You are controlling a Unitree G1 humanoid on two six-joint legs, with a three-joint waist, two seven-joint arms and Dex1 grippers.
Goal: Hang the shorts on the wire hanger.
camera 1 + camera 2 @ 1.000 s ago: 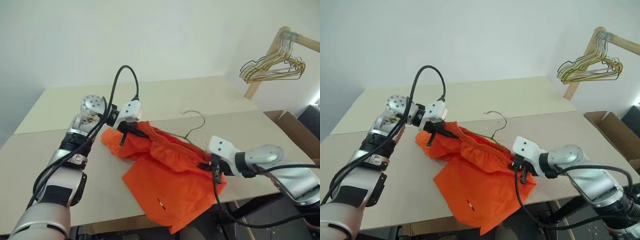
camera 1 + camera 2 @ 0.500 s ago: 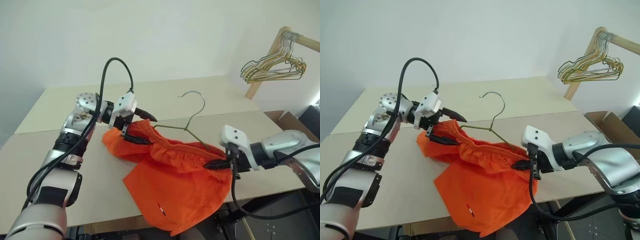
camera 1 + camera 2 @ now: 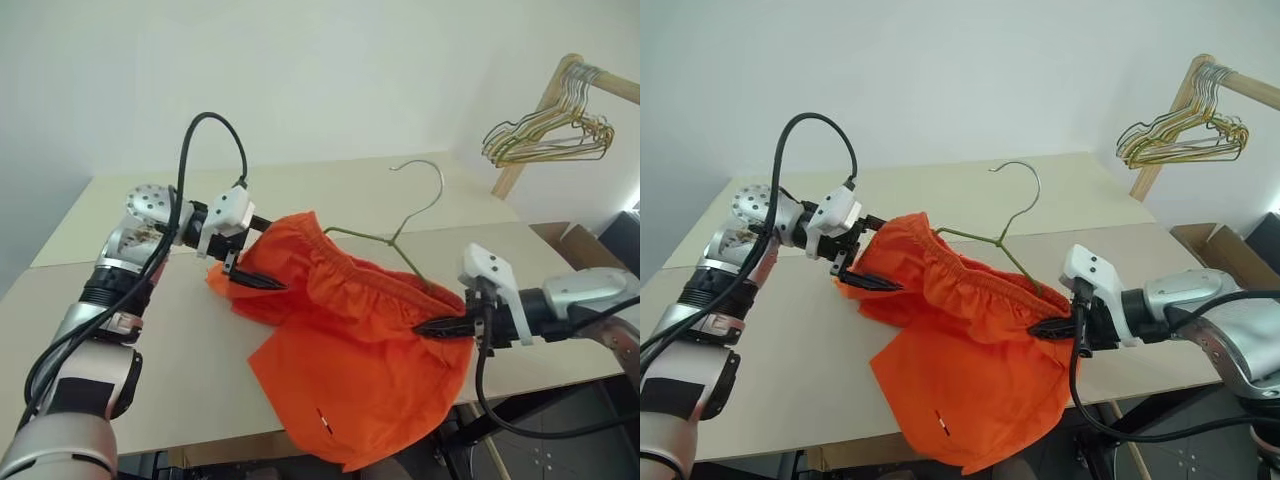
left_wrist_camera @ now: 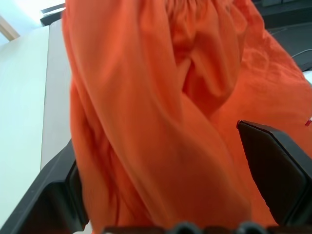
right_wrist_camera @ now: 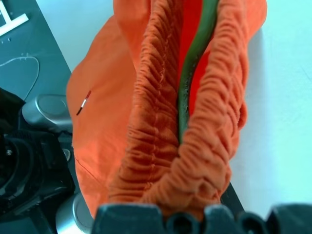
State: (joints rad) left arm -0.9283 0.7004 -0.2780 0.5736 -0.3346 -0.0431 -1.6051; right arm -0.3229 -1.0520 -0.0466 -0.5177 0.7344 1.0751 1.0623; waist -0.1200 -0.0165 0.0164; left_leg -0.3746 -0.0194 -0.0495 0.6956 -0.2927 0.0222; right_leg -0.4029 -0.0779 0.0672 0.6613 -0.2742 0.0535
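The left claw (image 3: 252,256), pinching the shorts' (image 3: 350,350) left waistband end a second ago, now stands spread wide, cloth loose between its fingers. The right claw (image 3: 440,326) is pressed together on the waistband's other end, with the wire hanger (image 3: 400,235) clamped inside the gathered elastic. Since a second ago the hanger has risen from lying near flat on the desk (image 3: 330,195); its hook now points up, shorts draped beneath it, their lower hem hanging over the desk's near edge. The left side seems freed, so the hang looks nearly done.
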